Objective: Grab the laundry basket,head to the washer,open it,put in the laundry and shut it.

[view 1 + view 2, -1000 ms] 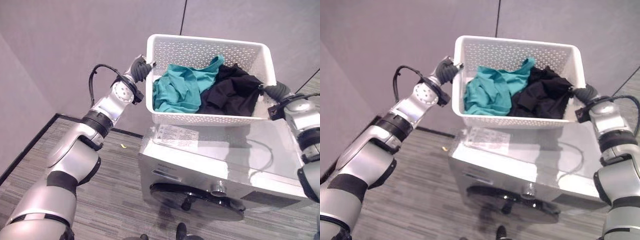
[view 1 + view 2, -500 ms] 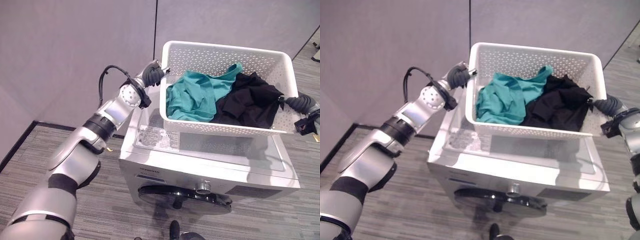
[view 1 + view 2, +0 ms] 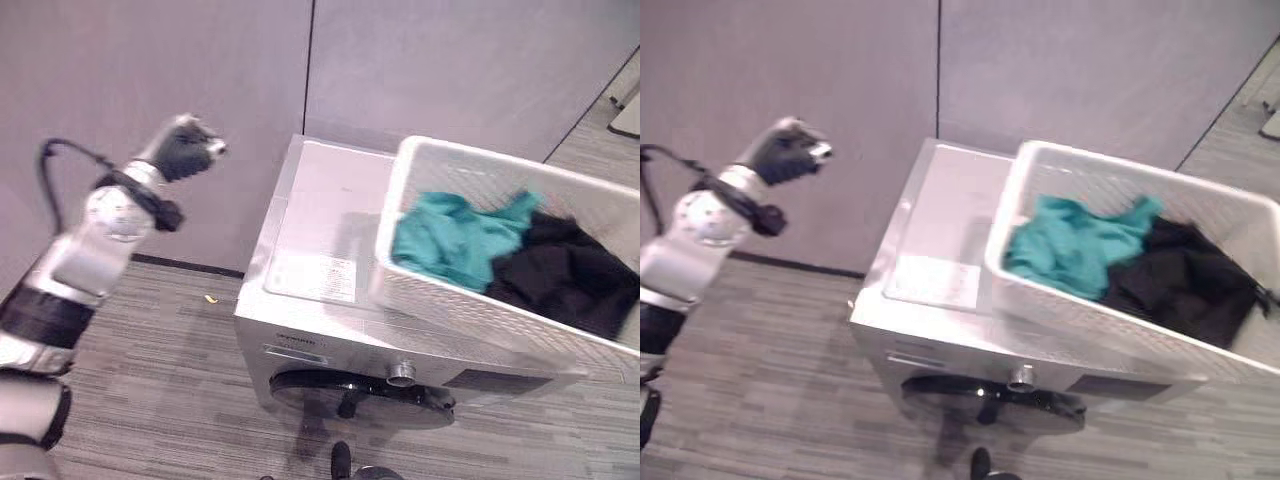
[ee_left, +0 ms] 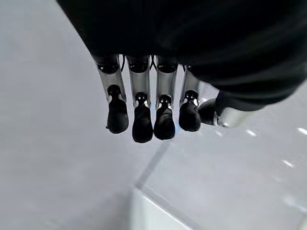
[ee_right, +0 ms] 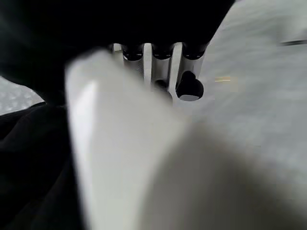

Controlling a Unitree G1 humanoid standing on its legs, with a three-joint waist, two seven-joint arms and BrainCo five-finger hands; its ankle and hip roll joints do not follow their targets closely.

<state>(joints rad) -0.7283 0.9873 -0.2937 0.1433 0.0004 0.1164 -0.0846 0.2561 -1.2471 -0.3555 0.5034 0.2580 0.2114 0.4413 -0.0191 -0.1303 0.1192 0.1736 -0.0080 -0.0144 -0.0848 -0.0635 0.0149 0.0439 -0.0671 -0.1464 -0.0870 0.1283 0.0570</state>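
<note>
The white perforated laundry basket (image 3: 450, 300) rests tilted on the right half of the washer's top (image 3: 320, 210). A teal garment (image 3: 455, 240) and a black garment (image 3: 565, 275) lie inside it. My left hand (image 3: 185, 150) is raised well to the left of the washer, away from the basket. Its fingers (image 4: 144, 120) are curled and hold nothing. In the right wrist view my right hand (image 5: 189, 86) has its fingers hooked over the basket's white rim (image 5: 110, 124), with black cloth (image 5: 29, 158) beside it. The washer's round dark door (image 3: 360, 390) is shut.
The silver washer stands against a grey partition wall (image 3: 440, 60) on striped grey carpet (image 3: 150, 400). A printed label (image 3: 312, 278) lies on the washer's top by its front left corner. A small yellow scrap (image 3: 211, 298) lies on the floor by the wall.
My left hand has let go of the basket's left end and swung out to the left. The basket has moved to the right and toward the front of the washer's top. The camera has shifted.
</note>
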